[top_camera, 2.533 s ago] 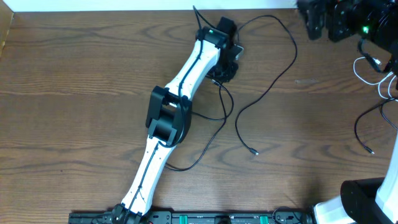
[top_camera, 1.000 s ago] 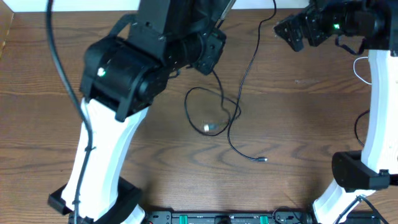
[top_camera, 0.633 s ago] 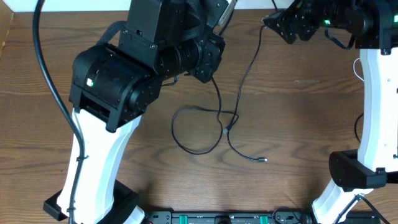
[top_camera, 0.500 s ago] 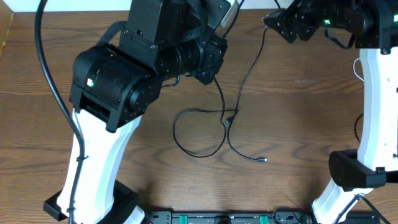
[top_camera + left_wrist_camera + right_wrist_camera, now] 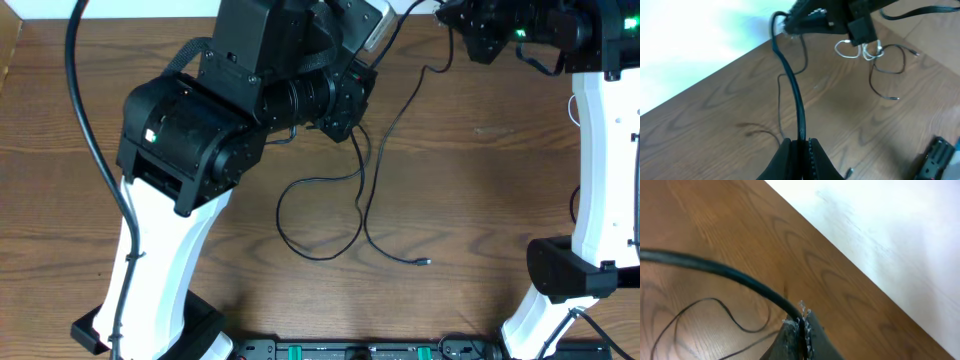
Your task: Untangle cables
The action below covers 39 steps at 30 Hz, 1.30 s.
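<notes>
Cable on table (near centre)

1. Overhead looks straight down on the desk from well above, taking in both arms
2. Left wrist view peers over the left pincer, close along a black cable, toward the right arm, which overhead also shows
3. Right wrist view sits close above the right pincer, facing the desk's far edge
</notes>
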Motion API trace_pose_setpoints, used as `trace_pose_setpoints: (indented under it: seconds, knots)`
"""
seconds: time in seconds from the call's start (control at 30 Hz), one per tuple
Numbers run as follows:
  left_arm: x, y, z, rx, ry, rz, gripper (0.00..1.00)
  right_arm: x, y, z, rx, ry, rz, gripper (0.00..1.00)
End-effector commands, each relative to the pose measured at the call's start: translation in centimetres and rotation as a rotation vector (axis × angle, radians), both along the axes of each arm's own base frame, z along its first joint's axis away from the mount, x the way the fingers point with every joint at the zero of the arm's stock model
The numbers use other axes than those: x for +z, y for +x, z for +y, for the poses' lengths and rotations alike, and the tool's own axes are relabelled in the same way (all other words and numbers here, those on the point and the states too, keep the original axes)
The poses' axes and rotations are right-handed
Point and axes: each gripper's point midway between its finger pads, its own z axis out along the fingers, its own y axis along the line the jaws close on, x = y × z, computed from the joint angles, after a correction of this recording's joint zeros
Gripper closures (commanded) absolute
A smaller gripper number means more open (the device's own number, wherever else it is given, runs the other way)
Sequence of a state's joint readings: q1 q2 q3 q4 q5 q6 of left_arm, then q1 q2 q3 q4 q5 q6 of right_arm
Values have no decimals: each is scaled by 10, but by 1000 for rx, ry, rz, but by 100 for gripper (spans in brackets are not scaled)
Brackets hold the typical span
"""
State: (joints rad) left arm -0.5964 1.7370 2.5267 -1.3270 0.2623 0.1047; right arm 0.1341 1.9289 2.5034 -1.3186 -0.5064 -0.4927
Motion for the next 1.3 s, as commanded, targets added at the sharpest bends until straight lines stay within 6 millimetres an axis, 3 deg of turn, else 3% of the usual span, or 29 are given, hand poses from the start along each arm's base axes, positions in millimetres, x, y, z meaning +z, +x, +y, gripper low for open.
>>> trace_pose_setpoints:
  seconds: [0.0, 0.07, 0.1, 0.13, 0.17, 0.37, 0.53, 0.57, 0.7, 0.8, 0.87, 0.93, 1.03, 1.2, 1.27]
  knots:
    - [15, -1, 13, 54, -2, -57, 93, -12, 17, -33, -181, -59, 35, 99]
    - [16, 1, 14, 62, 0, -62, 93, -14, 19, -44, -219, -83, 33, 99]
    - [16, 4, 19, 90, 15, -73, 39, -15, 21, -50, -249, -106, 30, 99]
    - [15, 10, 26, 127, 35, -85, 9, -15, 23, -55, -276, -120, 30, 99]
    - [15, 14, 31, 158, 53, -98, 1, -15, 24, -59, -301, -128, 27, 99]
    - [20, 29, 49, 248, 122, -176, 0, 6, 22, -91, -384, -129, -31, 99]
    - [24, 48, 71, 328, 123, -195, 0, 48, -4, -158, -606, -123, -117, 99]
    - [23, 53, 77, 341, 117, -186, 0, 67, -21, -185, -697, -127, -158, 99]
    - [19, 60, 77, 324, 93, -162, 0, 116, -83, -258, -965, -177, -288, 99]
    - [17, 67, 71, 310, 82, -161, 0, 153, -136, -297, -1130, -191, -405, 99]
    - [14, 68, 64, 280, 66, -149, 0, 165, -157, -313, -1209, -183, -443, 99]
    - [11, 70, 60, 264, 61, -137, 0, 164, -157, -322, -1236, -156, -440, 99]
    - [7, 70, 58, 259, 59, -118, 0, 146, -142, -342, -1284, -143, -378, 99]
    - [2, 64, 57, 244, 63, -88, 0, 92, -108, -398, -1442, -180, -241, 99]
    - [-2, 62, 58, 243, 72, -74, 0, 80, -105, -418, -1506, -221, -225, 99]
